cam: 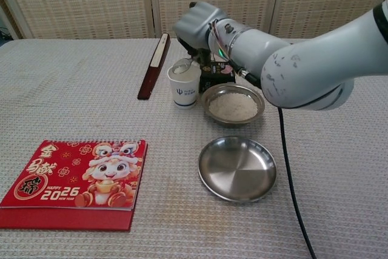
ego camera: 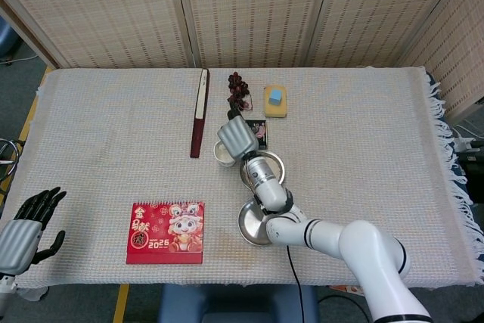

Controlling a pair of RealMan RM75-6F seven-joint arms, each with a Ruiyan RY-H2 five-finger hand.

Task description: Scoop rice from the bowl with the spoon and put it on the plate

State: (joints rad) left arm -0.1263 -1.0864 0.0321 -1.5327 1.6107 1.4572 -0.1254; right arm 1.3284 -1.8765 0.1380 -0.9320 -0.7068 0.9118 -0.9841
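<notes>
The right arm reached far across, its right hand held high with fingers curled under, gripping. The left hand hovered at the side, fingers apart.

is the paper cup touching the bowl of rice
Apart. The chest view shows a strip of tablecloth between the paper cup and the rim of the bowl of rice.

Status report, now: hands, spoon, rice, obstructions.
Right hand holds the spoon over the white cup. Left hand idle at table edge, holding nothing. Rice in bowl; plate bare. Cup and black box crowd the bowl.
</notes>
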